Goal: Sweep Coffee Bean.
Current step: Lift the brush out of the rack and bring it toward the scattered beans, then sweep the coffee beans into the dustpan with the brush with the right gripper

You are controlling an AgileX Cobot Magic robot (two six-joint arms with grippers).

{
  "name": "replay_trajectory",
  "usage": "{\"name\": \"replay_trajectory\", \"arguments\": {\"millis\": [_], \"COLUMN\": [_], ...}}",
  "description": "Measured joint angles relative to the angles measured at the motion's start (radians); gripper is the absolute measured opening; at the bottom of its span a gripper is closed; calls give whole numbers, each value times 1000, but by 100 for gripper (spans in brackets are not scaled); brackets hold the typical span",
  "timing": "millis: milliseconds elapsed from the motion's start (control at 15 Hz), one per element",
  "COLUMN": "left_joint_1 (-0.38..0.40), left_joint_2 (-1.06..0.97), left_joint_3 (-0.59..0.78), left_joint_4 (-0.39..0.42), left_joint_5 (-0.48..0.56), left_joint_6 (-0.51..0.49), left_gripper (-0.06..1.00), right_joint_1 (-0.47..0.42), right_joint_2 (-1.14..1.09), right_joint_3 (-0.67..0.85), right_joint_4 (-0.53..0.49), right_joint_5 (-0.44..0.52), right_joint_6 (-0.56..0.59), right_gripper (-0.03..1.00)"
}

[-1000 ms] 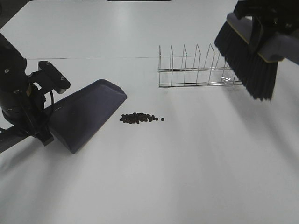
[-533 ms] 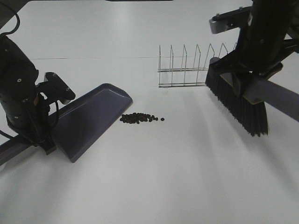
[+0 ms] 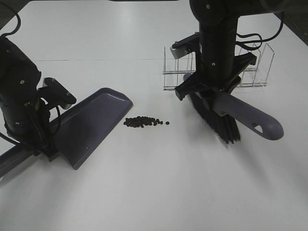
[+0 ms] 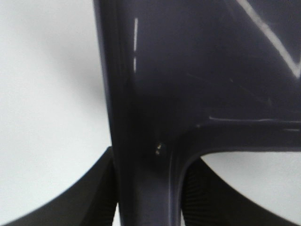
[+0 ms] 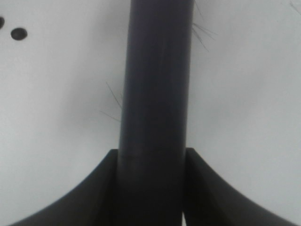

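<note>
The coffee bean (image 3: 144, 121) cluster lies on the white desk (image 3: 144, 192) near the middle, a short dark row just right of the purple dustpan (image 3: 91, 122) and not touching it; one bean sits a little apart at the right end. I judge these beans to be hard, very light and smooth, so they will roll and scatter at a sharp knock. They are too small to pinch. The tools are what I take hold of, and the bristles do the pushing.

My right hand (image 5: 150, 188) is clamped on the handle of the brush (image 3: 224, 122), both fingers tight against it. The bristles hang over the desk to the right of the beans, well apart from them, in front of the wire rack (image 3: 216, 72). My left hand (image 4: 148, 207) is clamped on the dustpan's handle where it meets the pan.

The bristles are soft and will bend, so I expect a slow, low stroke leftward to work best, with the pan's edge held flat on the desk so no bean slips under it.
</note>
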Motion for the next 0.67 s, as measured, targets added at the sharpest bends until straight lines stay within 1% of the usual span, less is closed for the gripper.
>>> {"name": "replay_trajectory", "arguments": {"millis": [67,267,333,467,667], "left_joint_1": [0,0,0,0,0], "left_joint_2": [13,112,121,123,126], "left_joint_3": [-12,-138,-156,-164,-166], "left_joint_4": [-7,-71,-78,-94,-127], "left_joint_5": [13,159,176,175,176], "left_joint_6": [0,46,55,79,101], "left_gripper": [35,35,35,35,35], "right_joint_1": [0,0,0,0,0], "right_joint_2": [9,65,77,87,90], "right_joint_3": [-13,-73,-76,-80,-80], "right_joint_4": [10,74,92,149,254], "right_joint_5": [0,4,1,-28,-102], "right_joint_6": [0,-13,-20,-34,-77], "right_gripper": [32,32,32,32,32]}}
